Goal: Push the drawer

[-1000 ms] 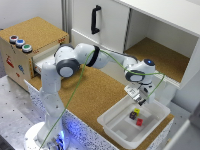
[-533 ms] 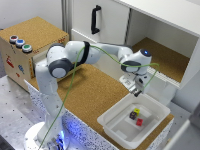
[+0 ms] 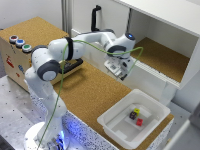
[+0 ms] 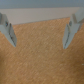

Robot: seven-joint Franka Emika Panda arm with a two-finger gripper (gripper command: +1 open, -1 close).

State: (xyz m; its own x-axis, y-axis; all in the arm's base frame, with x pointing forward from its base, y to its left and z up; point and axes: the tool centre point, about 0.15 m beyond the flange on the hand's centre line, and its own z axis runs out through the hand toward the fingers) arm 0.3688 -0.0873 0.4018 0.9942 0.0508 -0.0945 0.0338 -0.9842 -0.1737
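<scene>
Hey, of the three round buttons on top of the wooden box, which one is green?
The green button is the one at the end of the row closest to the robot arm; the other two, further along, look red and blue.

Cork counter (image 3: 95, 92) (perhaps tabletop): white tray (image 3: 116, 126).

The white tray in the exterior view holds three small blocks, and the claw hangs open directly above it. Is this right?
Not quite. The exterior view shows the claw away from the white tray, over the cork surface near the cabinet opening. The wrist view confirms only cork beneath the open fingers. The three small blocks are correct.
</scene>
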